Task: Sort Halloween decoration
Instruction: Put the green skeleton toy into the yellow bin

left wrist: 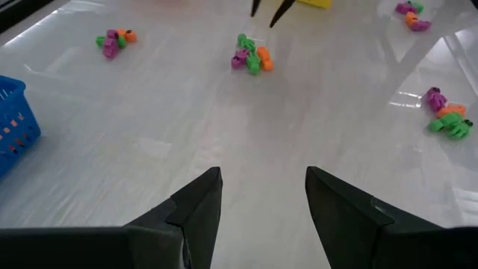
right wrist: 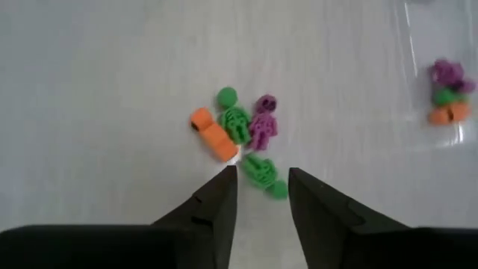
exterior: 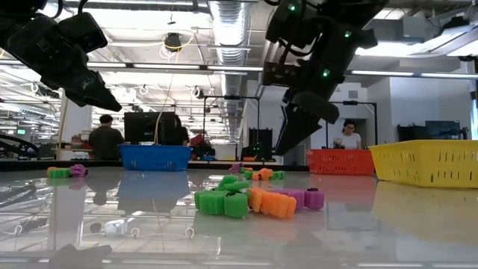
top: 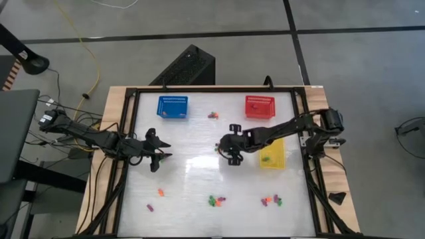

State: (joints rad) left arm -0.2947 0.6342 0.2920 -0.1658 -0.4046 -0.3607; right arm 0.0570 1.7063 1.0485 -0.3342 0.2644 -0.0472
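Dark and two-fingered, the left gripper (top: 159, 154) is hovering at the left-centre of the high view with its fingers (left wrist: 200, 205) spread wide and gripping nothing, the blue mesh basket (top: 172, 106) sitting above and just to its right. Tiny orange, purple and green plastic Halloween trinkets are lying loose on the glossy white table (top: 199, 179): some along the lower edge with one cluster (top: 216, 199) at bottom centre, and a small group (top: 213, 115) between the blue basket and the red mesh basket (top: 259, 105). Right of centre, the right gripper (top: 231, 150) is hanging with its fingers parted and empty just over a trinket cluster (right wrist: 243, 131), while the yellow mesh basket (top: 272, 153) is resting further right.
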